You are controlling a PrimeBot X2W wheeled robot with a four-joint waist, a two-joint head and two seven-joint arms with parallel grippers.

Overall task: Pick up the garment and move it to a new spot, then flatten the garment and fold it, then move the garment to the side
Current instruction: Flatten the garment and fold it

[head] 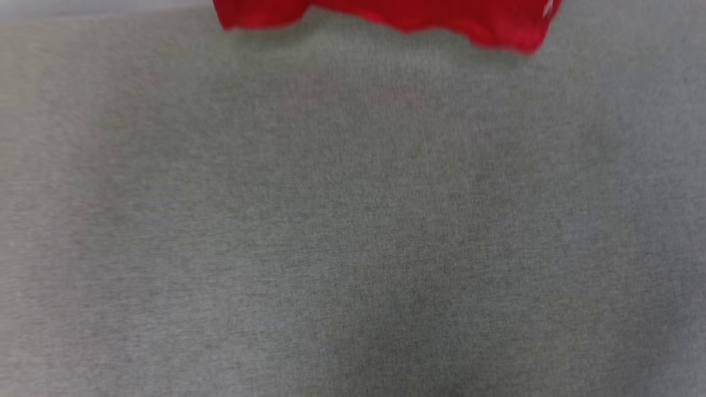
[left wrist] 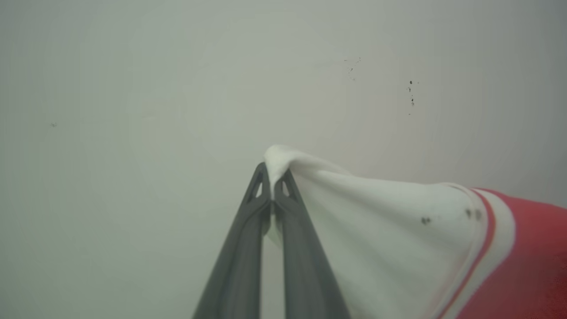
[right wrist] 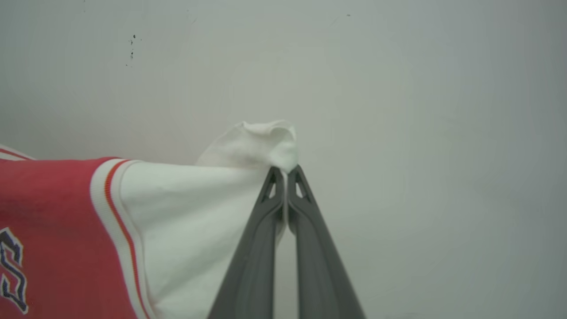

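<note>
Dark fingers of the left gripper [left wrist: 272,184] rise from the bottom edge of the left wrist view, pressed together at the tips and pinching a bunched corner of white sleeve [left wrist: 376,221]. A small fold of white cloth pokes out above the tips.

Right gripper [right wrist: 285,179]: same posture in its own view, long grey fingers converging to a point, tips clamped on the other sleeve [right wrist: 199,208], with a crumpled tuft above the pinch.

Surroundings: both grippers aim at a pale, smooth wall [left wrist: 133,88] carrying a few dark specks [left wrist: 412,95]. Nothing stands between fingers and wall.

Garment [head: 397,14]: hangs between the two grippers, held by the sleeves. Its lower red edge, wavy and blurred, shows at the top of the head view above a grey, finely woven cloth surface [head: 353,220]. Cannot tell whether the hem touches that surface.

Materials: sleeve fabric soft, matte white, drawn taut into a cone toward each pinch. Red-and-white striped trim [left wrist: 487,230] joins sleeve to red body. Part of a black, white-outlined letter [right wrist: 11,270] is visible on the red panel in the right wrist view. Fingers are matte plastic with triangular cut-outs near the tips.
</note>
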